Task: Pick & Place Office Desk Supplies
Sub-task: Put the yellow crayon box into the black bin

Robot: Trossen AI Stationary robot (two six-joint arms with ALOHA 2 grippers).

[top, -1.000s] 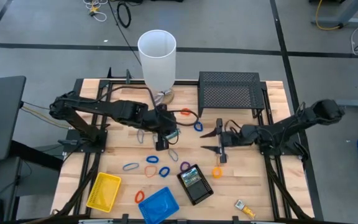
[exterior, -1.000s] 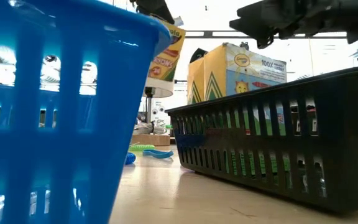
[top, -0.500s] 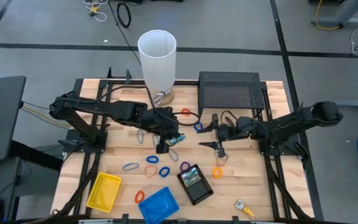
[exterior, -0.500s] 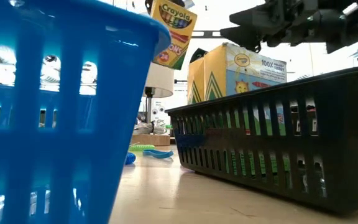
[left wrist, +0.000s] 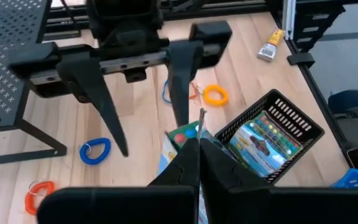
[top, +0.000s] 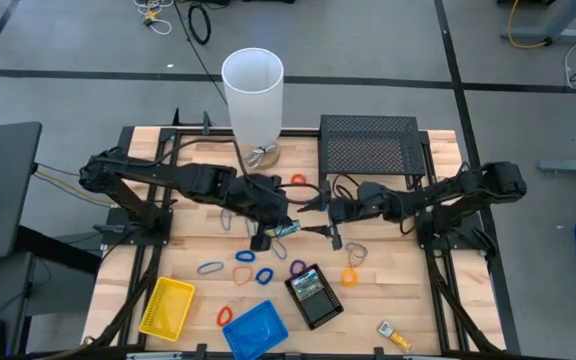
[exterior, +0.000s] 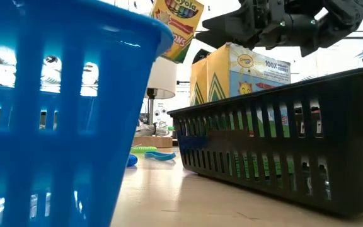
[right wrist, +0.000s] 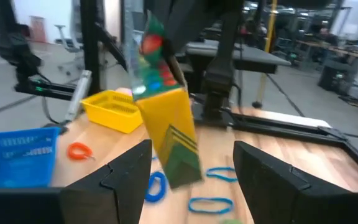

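- On my overhead feed the wooden bench (top: 438, 300) carries the tall white cylinder (top: 253, 92) and the black mesh rack (top: 370, 143) along its far edge.
- Near the front edge I see the blue tray (top: 254, 331), the yellow tray (top: 167, 307) and the black tray (top: 313, 294), which holds a printed crayon box.
- My left end effector (top: 265, 227) is over mid-bench, pinching a green-yellow crayon box (top: 285, 228) clear of the surface.
- My right end effector (top: 315, 215) faces it with fingers spread, that box still beyond their tips, not touching.
- Coloured rubber-band loops (top: 244, 273) lie scattered between the arms and the trays.
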